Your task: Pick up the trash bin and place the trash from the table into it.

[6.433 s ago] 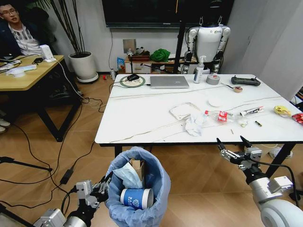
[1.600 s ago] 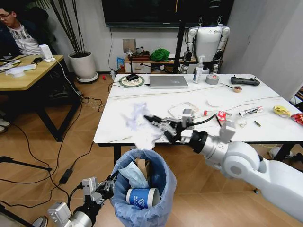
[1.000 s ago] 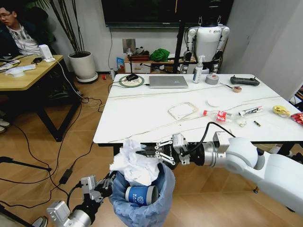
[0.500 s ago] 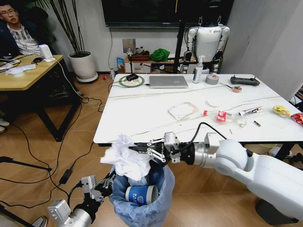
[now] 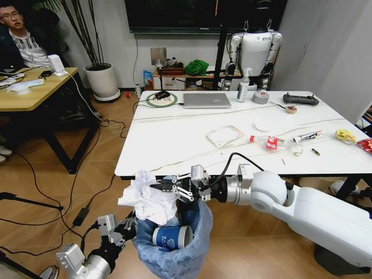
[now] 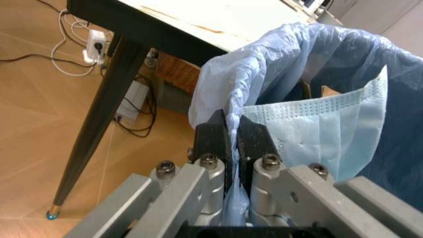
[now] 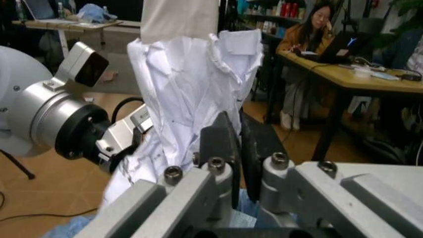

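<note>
While right pincer (image 5: pixel 156 188) grips tissues (image 5: pixel 144 196), bin (image 5: pixel 192 229) below

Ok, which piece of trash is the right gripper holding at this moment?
The big crumpled white tissue wad, pinched in the right gripper above the trash bin; the other litter lies on the table.

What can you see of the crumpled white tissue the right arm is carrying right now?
The crumpled white tissue is a loose, creased wad of thin white paper. The right end effector is shut on one edge of it, so it hangs over the left rim of the trash bin, not yet dropped in. In the right wrist view, the wad rises past the pinching fingers. The left end effector grips the bin's blue liner.
</note>
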{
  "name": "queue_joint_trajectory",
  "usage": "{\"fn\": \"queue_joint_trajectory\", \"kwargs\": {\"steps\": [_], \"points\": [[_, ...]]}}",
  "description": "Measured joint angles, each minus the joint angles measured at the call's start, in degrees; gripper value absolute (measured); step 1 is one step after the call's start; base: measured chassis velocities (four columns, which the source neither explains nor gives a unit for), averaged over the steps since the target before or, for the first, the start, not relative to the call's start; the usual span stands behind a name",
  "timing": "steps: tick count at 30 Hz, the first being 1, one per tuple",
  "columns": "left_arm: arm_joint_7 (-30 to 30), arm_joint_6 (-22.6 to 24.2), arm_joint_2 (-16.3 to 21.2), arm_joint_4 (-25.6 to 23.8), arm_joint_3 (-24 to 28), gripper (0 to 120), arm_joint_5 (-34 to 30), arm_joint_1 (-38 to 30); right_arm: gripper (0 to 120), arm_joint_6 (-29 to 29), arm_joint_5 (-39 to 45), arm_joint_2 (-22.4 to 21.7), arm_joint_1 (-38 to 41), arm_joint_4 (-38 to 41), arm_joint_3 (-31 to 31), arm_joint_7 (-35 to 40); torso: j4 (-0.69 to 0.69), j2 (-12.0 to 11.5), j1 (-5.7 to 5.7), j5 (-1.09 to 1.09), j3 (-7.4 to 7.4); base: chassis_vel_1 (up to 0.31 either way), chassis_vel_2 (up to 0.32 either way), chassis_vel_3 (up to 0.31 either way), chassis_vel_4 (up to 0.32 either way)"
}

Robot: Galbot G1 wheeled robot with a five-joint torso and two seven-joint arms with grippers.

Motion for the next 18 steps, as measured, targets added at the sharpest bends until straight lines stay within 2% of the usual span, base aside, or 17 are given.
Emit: {"fn": "queue_joint_trajectory", "kwargs": {"steps": [9, 10, 17, 18], "points": [[-0.14, 0.0, -0.07, 0.06, 0.19, 0, -0.07, -0.14, 36, -0.38, -1.65, -0.08, -0.39, -1.26, -0.68, -1.4, 0.0, 0.0, 0.0, 0.0, 0.0, 0.0, 0.0, 0.0, 0.0], [-0.14, 0.0, -0.07, 0.06, 0.19, 0, -0.07, -0.14, 36, -0.38, -1.65, -0.08, -0.39, -1.26, -0.68, -1.4, 0.0, 0.0, 0.0, 0.0, 0.0, 0.0, 0.0, 0.0, 0.0], [-0.18, 0.0, -0.08, 0.18, 0.24, 0, -0.07, -0.15, 66, -0.53, 0.33, -0.25, -1.22, -1.01, 0.41, -1.78, 0.0, 0.0, 0.0, 0.0, 0.0, 0.0, 0.0, 0.0, 0.0], [-0.18, 0.0, -0.08, 0.18, 0.24, 0, -0.07, -0.15, 66, -0.53, 0.33, -0.25, -1.22, -1.01, 0.41, -1.78, 0.0, 0.0, 0.0, 0.0, 0.0, 0.0, 0.0, 0.0, 0.0]]}}
